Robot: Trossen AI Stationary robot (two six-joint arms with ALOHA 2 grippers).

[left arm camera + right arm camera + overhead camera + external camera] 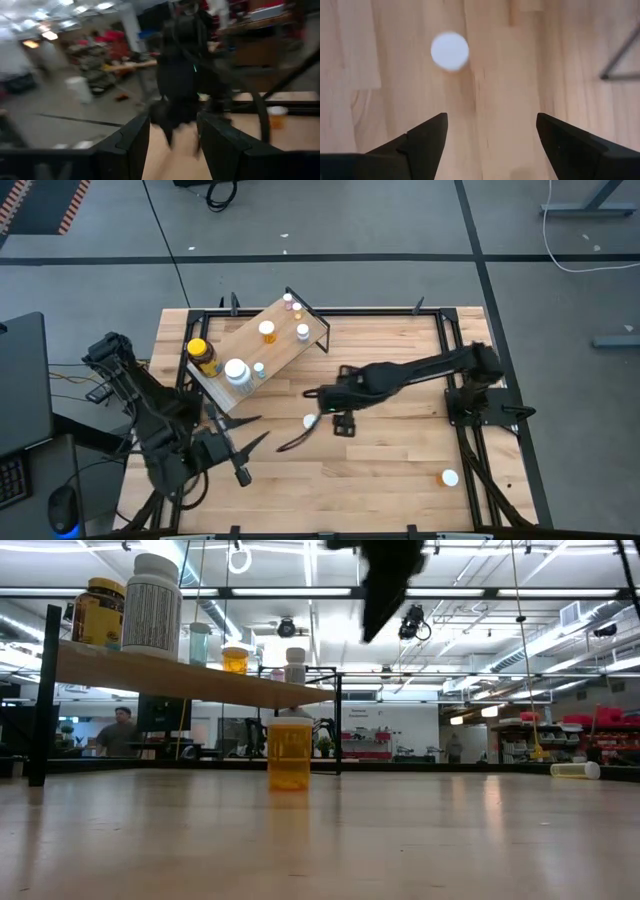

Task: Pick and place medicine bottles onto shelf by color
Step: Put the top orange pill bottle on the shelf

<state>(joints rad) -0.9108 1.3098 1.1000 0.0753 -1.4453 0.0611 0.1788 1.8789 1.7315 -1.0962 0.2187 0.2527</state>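
My right gripper [490, 132] spread wide, empty, above vial [310, 421] standing mid-table, white cap [449, 50] up, near shelf [262, 347]. Vial probably light, rigid, slick plastic; tips easily. Grip body below cap. Left gripper [172, 142] part-open, empty, moving.

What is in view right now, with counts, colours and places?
shelf: one, light plywood on a black frame, far left part of the table.
bottles on the shelf: about eight; amber jar with yellow lid, large white-capped bottle, orange vials, small pale ones at the far end.
orange vial with white cap: two, upright on the table, mid-table and near right corner.
vial lying on its side: one, white cap, farther back on the right.
table: one, butcher-block.
person: one, in the room behind.
left hand: near left, holding nothing.
right hand: open, above the mid-table vial.
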